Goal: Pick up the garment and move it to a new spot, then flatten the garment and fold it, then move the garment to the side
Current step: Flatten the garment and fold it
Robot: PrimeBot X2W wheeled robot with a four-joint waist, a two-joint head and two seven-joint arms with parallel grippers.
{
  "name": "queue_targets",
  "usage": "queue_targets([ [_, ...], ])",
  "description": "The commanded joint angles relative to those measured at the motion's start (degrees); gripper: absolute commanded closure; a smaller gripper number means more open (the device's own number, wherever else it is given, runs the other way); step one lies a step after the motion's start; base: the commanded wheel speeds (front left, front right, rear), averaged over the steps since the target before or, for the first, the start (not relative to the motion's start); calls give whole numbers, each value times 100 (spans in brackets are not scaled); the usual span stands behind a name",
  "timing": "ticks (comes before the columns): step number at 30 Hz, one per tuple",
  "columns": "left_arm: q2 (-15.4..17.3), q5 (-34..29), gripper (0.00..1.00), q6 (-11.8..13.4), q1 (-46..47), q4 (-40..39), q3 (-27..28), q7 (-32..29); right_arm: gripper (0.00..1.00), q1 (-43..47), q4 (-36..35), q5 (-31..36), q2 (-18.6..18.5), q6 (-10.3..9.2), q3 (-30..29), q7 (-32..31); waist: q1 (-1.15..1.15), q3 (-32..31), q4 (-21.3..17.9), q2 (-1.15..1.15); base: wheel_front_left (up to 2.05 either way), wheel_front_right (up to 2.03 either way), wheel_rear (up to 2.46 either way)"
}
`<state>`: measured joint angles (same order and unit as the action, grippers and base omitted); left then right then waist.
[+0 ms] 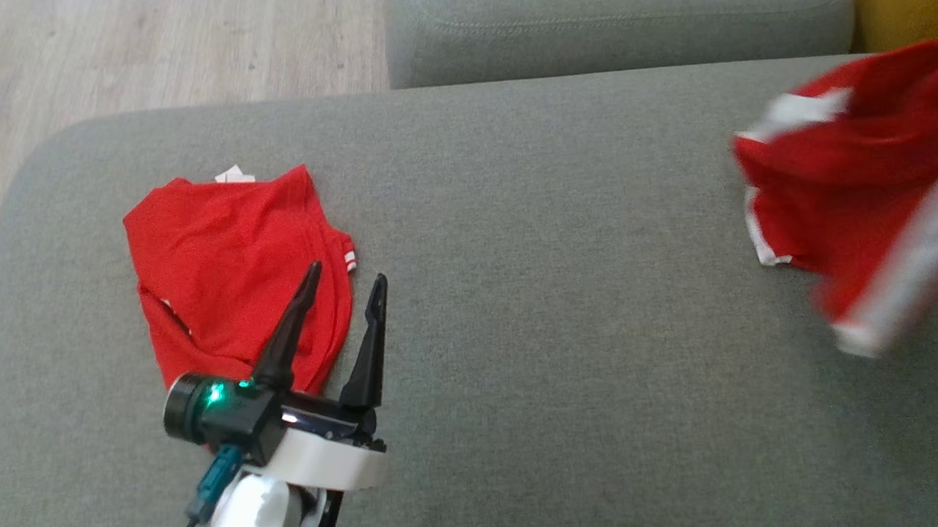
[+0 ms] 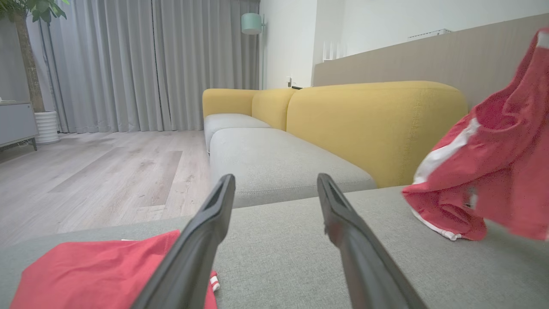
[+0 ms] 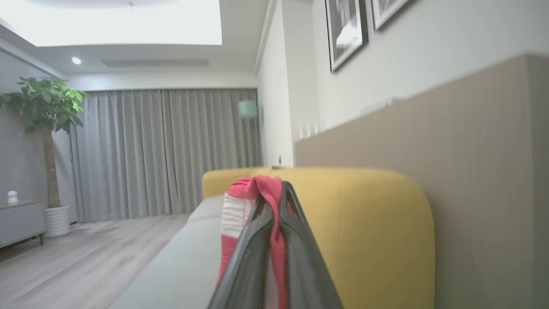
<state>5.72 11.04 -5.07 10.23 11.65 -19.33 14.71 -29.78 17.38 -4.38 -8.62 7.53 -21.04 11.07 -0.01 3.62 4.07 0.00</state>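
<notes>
To carry it away, the right gripper (image 3: 275,193) is closed on the red garment (image 1: 851,195) at the right, while the left gripper (image 1: 347,271) hovers open.

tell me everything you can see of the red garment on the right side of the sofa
The red garment is soft, thin-looking cloth with white bands along its edges. It is crumpled and bunched, not flat, and blurred in the head view. The right claw is shut on a fold of it, red cloth and a ribbed white band bulging between the fingers. It hangs raised over the right of the grey seat cushion; whether its lowest edge touches the cushion is unclear.
</notes>
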Motion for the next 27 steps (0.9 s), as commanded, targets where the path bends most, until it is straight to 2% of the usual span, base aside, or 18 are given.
queue_targets([
  [1, 90, -24, 0, -3, 115, -228, 260, 29, 100, -453, -428, 109, -168, -4, 143, -105, 1, -46, -26, 0, 0, 0, 0],
  [7, 99, -29, 0, -26, 24, -322, 341, 29, 100, -644, -1180, 215, -489, -4, 372, -667, 1, 21, 51, 0, 0, 0, 0],
  [12, 57, -63, 0, -56, 59, -306, 292, 29, 100, -233, -1197, 11, -295, -4, 1305, -1022, 1, 168, 199, 0, 0, 0, 0],
  [14, 48, -73, 0, -72, 99, -279, 264, 29, 100, -37, -968, -351, -134, -4, 1802, -1105, 1, 231, 269, 0, 0, 0, 0],
  [18, 95, -79, 0, -100, 258, -209, 270, 29, 100, 251, -101, -758, -129, -4, 2860, -1114, 1, 352, 458, 0, 0, 0, 0],
  [22, 153, -76, 0, -123, 396, -160, 274, 29, 100, 251, 856, -915, 6, -4, 3856, -905, 1, 402, 647, 0, 0, 0, 0],
  [27, 199, -74, 0, -136, 395, -111, 256, 29, 100, 47, 1781, -1074, 265, -4, 4746, -610, 1, 439, 751, 0, 0, 0, 0],
])
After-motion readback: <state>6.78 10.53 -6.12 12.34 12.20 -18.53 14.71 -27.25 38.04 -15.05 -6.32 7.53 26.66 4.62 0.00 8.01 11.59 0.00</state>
